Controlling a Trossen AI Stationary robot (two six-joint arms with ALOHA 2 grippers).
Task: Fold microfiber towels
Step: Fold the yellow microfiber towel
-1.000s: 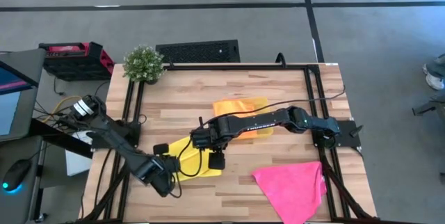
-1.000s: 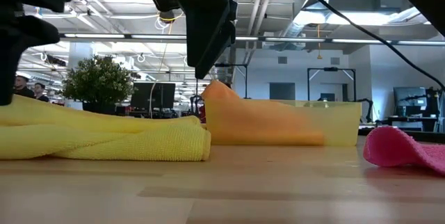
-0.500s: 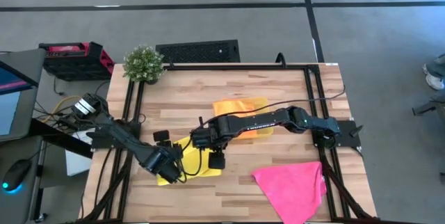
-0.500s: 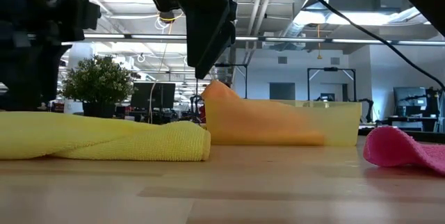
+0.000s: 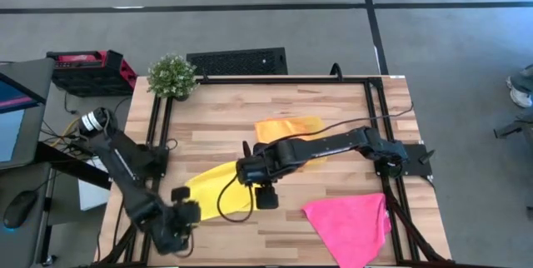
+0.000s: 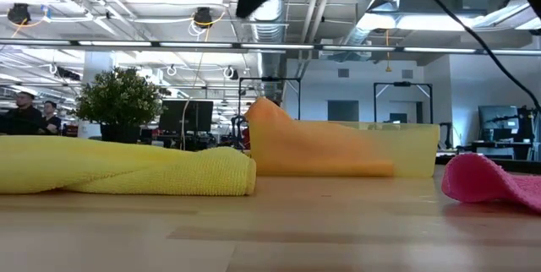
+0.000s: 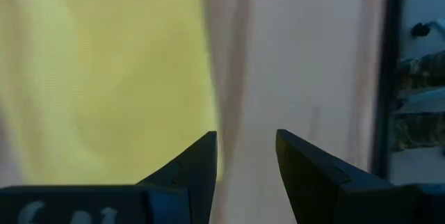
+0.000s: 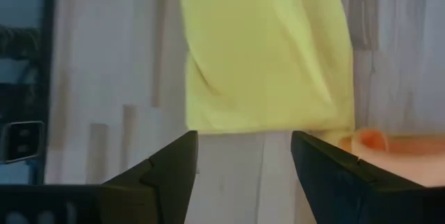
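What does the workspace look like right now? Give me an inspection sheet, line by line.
Surface: wooden table, bare in places.
Job's things: yellow towel folded flat near the front left; pink towel spread loose at the front right; orange towel lying in the tray.
Clutter: potted plant at the back left corner.
Grippers: left gripper off the table's front left, jaws open, empty; right gripper above the yellow towel's edge, jaws open, empty.
Cables: black cable looping over the yellow towel.
Surroundings: red crate, people far behind.
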